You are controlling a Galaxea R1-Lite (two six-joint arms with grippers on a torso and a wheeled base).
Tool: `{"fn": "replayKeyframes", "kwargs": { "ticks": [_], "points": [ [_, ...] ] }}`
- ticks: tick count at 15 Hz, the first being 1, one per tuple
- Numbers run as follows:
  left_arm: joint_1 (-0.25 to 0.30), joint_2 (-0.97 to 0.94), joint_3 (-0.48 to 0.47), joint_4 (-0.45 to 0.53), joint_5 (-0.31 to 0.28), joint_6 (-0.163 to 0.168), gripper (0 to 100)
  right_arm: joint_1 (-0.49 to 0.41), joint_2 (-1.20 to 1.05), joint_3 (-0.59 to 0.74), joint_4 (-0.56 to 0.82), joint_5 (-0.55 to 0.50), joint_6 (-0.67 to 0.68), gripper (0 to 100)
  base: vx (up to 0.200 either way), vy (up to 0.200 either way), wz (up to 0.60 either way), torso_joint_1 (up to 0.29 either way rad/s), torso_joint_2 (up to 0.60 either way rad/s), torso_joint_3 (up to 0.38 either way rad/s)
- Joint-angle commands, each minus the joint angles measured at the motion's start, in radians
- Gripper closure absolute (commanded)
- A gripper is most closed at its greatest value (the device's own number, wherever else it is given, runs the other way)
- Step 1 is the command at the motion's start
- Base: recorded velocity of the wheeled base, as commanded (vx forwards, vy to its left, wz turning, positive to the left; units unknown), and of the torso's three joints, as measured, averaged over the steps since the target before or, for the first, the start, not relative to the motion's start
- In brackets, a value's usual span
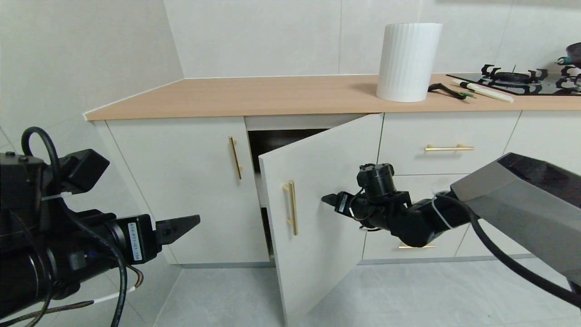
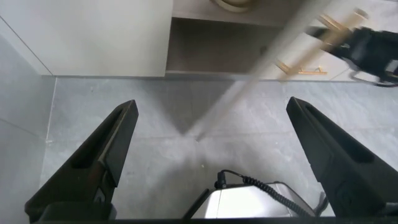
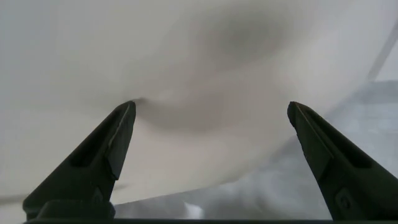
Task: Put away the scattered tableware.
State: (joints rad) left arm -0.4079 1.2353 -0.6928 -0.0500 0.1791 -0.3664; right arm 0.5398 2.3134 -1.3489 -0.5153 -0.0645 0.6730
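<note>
A long wooden countertop (image 1: pixel 254 95) runs along a tiled kitchen wall, with white cabinets beneath it. One cabinet door (image 1: pixel 327 172) stands partly open, swung outward, its gold handle (image 1: pixel 291 206) on the free edge and a dark interior behind it. On the counter stands a tall white ribbed cylinder (image 1: pixel 408 61), and beyond it on the robot's right lies a black gas hob (image 1: pixel 517 79). The right gripper (image 1: pixel 331 200) sits close to the door's outer face, just beside the handle, its fingers spread wide and grasping nothing; whether it touches the door cannot be told. The left gripper (image 1: pixel 181 225) hangs low on the left, well apart from the cabinets, also spread and empty. The tableware, a black-handled utensil (image 1: pixel 447 90) and a long pale utensil (image 1: pixel 483 91), lies on the counter between cylinder and hob.
</note>
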Motion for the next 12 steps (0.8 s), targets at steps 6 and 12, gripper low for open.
{"fn": "replayKeyframes", "kwargs": {
  "ticks": [6,12],
  "points": [
    [0.0,0.001,-0.001,-0.001,0.0,0.0,0,-0.047,0.253,-0.323,0.005,-0.054,0.125,0,0.0,0.0,0.0,0.0,0.0,0.0],
    [0.0,0.016,0.001,-0.001,0.0,0.0,0,-0.142,0.4,-0.628,0.175,-0.107,0.171,0,0.0,0.0,0.0,0.0,0.0,0.0]
  ]
}}
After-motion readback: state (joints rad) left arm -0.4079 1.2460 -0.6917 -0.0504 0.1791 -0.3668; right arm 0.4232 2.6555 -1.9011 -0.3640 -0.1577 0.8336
